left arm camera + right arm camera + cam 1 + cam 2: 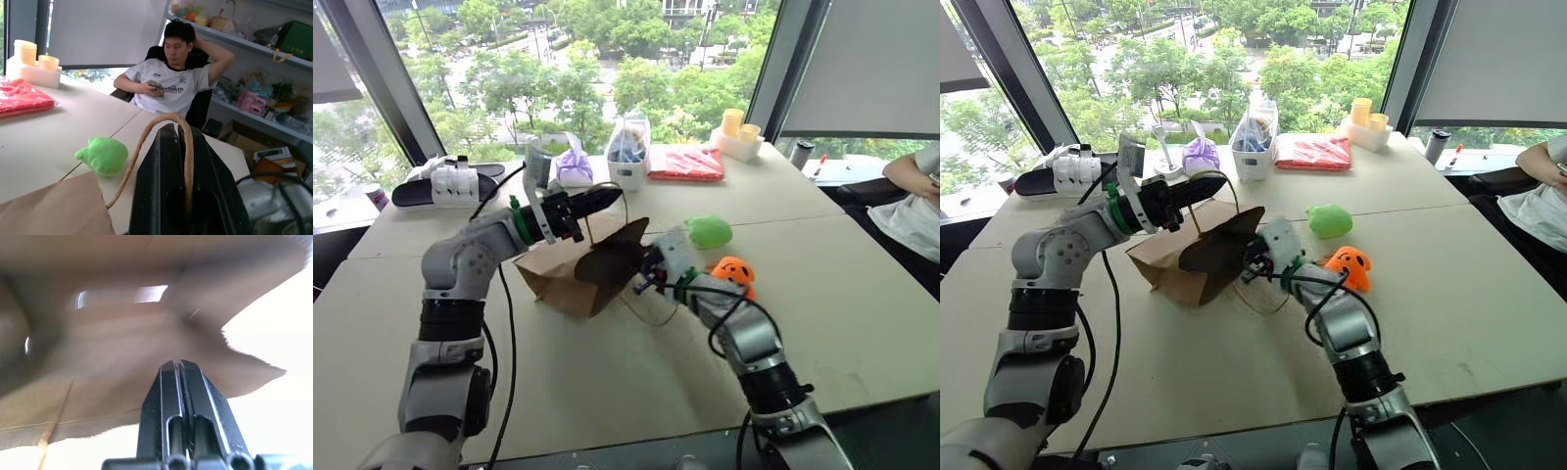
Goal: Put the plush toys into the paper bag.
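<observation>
Left wrist view showed the left claw (177, 128) closed on the bag's cord handle (146, 139). Right claw (179, 364) was closed, empty, at the paper bag (570, 272) mid-table. Green toy (710, 231) and orange toy (734, 273) lay beside it; the mouth should be held wide.

The inside of the paper bag (582, 269) is a dark hollow at mid-frame in the left eye view, and nothing within can be made out. In the right wrist view the bag's brown paper is smeared by blur across the upper frame, its creases soft. The orange plush toy (734, 273) is partly covered by the right arm, right of centre. The right gripper (1255, 262) is hard to make out against the dark bag mouth. The seated person (915, 201) is cut off by the right edge. The contents of the clear plastic bag (628, 147), at upper centre, are too small to tell apart.
</observation>
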`<act>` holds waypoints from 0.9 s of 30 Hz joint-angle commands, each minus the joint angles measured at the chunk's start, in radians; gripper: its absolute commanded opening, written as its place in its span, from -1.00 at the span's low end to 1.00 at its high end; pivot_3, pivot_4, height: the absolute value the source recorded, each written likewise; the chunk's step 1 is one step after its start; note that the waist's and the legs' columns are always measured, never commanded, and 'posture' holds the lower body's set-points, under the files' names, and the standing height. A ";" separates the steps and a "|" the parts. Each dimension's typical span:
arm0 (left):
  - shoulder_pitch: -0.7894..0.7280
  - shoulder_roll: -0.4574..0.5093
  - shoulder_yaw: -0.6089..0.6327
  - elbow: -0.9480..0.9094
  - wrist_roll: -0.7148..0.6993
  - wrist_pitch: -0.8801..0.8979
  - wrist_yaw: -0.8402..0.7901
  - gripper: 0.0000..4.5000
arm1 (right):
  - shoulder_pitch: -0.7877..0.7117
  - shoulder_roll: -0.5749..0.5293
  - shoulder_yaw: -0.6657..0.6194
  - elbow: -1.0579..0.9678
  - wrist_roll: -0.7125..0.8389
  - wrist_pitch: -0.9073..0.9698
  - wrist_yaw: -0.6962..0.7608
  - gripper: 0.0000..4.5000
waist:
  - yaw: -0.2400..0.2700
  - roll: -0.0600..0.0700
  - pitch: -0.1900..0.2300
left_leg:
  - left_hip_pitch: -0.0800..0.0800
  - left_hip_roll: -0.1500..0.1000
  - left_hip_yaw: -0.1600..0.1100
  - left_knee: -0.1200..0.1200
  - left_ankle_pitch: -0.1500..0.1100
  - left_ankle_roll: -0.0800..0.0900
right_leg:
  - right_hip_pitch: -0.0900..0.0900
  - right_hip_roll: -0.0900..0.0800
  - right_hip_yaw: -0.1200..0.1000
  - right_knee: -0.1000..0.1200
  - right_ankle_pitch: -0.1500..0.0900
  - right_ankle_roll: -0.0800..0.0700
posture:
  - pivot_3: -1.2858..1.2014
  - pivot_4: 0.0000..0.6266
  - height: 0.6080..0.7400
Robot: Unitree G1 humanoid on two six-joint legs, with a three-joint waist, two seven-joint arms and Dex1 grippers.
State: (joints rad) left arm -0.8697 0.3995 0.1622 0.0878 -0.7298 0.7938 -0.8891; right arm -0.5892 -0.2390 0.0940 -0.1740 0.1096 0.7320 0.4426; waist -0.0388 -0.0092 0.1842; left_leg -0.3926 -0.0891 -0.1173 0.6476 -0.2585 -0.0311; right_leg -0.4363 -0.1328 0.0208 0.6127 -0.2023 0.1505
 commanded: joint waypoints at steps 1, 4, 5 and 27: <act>0.013 -0.003 -0.002 -0.054 -0.021 -0.006 0.003 -0.97 | 0.035 -0.092 -0.122 -0.155 0.069 0.136 0.025 -1.00 | 0.003 0.000 0.000 | 0.000 0.000 0.000 0.000 0.000 0.000 | 0.000 0.000 0.000 0.000 0.000 0.000 | 0.03 -0.52 1.00; 0.017 -0.006 -0.001 -0.058 -0.025 -0.006 0.003 -0.99 | 0.085 -0.191 -0.189 -0.195 0.087 0.174 0.039 -0.89 | 0.010 0.000 0.000 | 0.000 0.000 0.001 0.000 -0.004 0.006 | 0.001 0.000 0.000 -0.001 0.000 0.000 | 0.03 -0.52 1.00; 0.017 -0.006 -0.001 -0.055 -0.025 -0.007 0.003 -1.00 | 0.097 -0.214 -0.210 -0.195 0.096 0.175 0.044 -0.76 | 0.014 0.000 0.000 | 0.000 0.000 0.002 0.000 -0.004 0.007 | 0.001 0.000 0.000 -0.001 0.000 0.000 | 0.03 -0.52 1.00; 0.028 -0.023 0.008 -0.072 -0.038 -0.027 0.038 -1.00 | 0.129 -0.320 -0.020 0.293 -0.084 -0.111 0.017 0.98 | 0.023 -0.001 0.000 | 0.003 0.000 0.005 0.002 -0.004 0.006 | 0.005 0.000 0.000 -0.002 0.000 0.000 | 0.03 -0.52 1.00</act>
State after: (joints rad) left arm -0.8300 0.3759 0.1499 0.0545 -0.7519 0.7913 -0.8549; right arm -0.4680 -0.5521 0.0444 0.0584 0.0597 0.6531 0.4622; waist -0.0158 -0.0101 0.1838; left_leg -0.3891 -0.0890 -0.1121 0.6498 -0.2620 -0.0248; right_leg -0.4306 -0.1327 0.0209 0.6104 -0.2023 0.1504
